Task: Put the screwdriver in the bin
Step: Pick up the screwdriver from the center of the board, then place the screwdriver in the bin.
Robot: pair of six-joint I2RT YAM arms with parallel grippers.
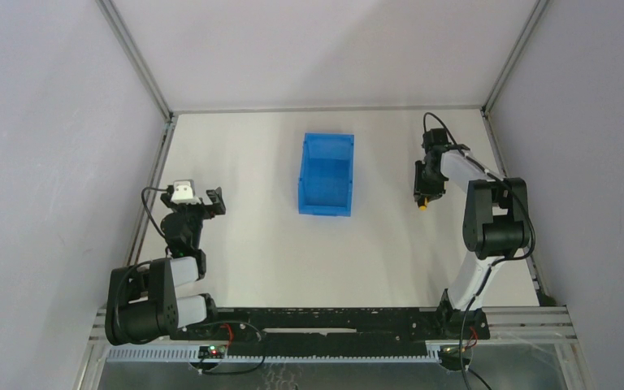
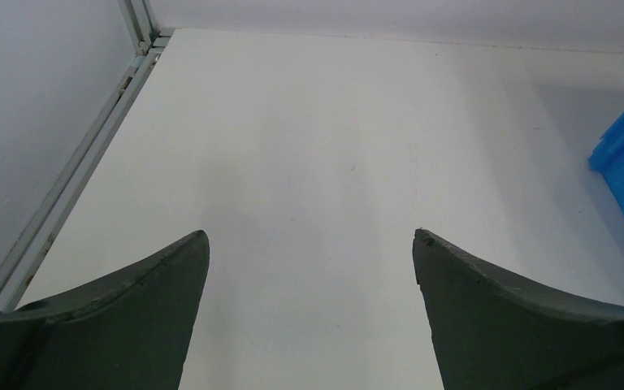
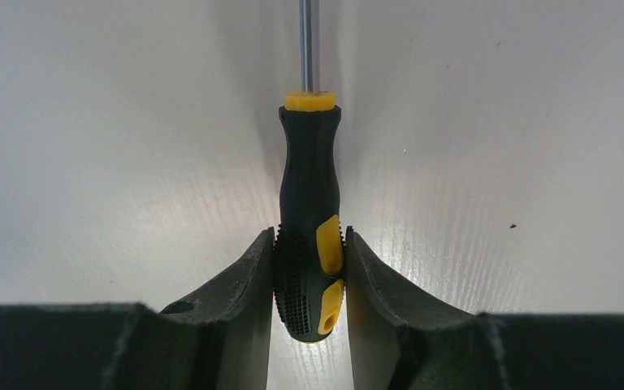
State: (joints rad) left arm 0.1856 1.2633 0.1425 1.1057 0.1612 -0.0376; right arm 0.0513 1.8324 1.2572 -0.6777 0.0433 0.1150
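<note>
The right hand [image 3: 309, 240] grips the screwdriver [image 3: 309, 175] by its handle, shaft pointing forward. The bin [image 1: 325, 204] sits well apart, leftward.

Blue bin [image 1: 326, 175], open top. Right gripper [image 1: 421, 195]: right of bin, apart from it; yellow screwdriver [image 1: 423, 206] end showing at its tip. Left gripper [image 1: 214, 201]: left of bin, well apart.

Left tool [image 2: 310, 244] gapes wide apart; right tool [image 3: 309, 244] is clamped tight.
</note>
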